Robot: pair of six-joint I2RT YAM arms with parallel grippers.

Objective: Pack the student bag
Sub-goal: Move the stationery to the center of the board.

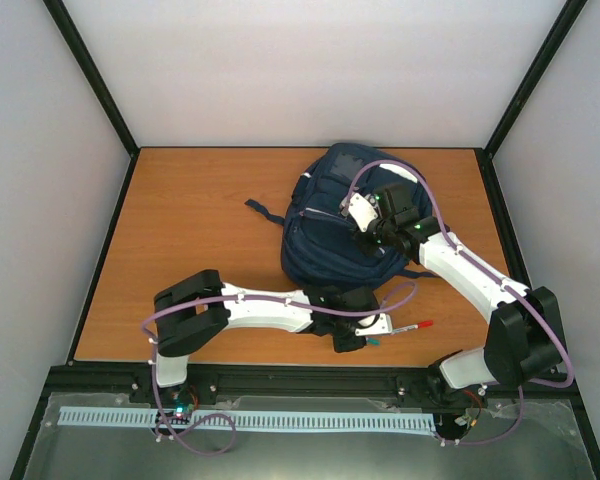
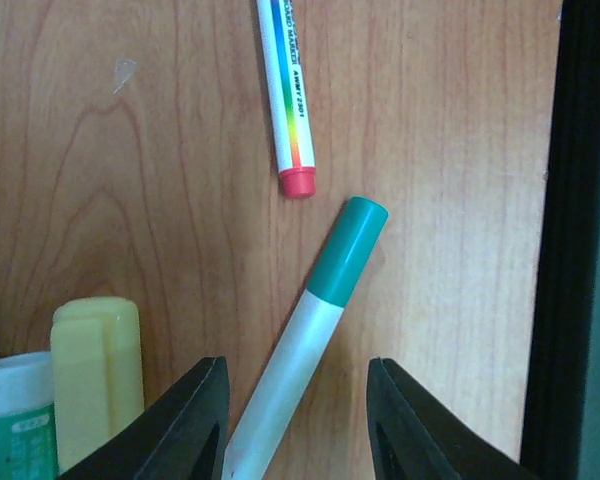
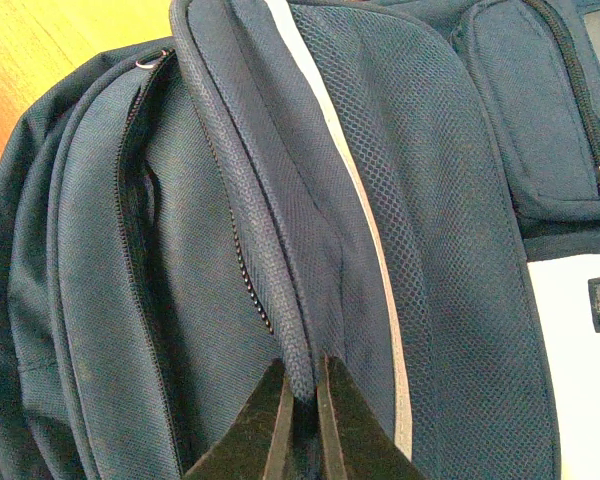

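At the near edge of the table [image 1: 180, 250], the left gripper [image 2: 295, 420] hung with jaws apart astride a green-capped marker [image 2: 320, 320]. Farther back, the right gripper [image 3: 300, 405] pinched a zipper-side fold of the student bag [image 1: 325, 235], which lay toward the far edge. Its fabric looked soft and floppy, likely best held by that stiffer seam.

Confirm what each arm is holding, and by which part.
Right gripper pinches the student bag by a fabric ridge beside its zipper. Left gripper holds nothing; its jaws straddle a teal-capped marker.
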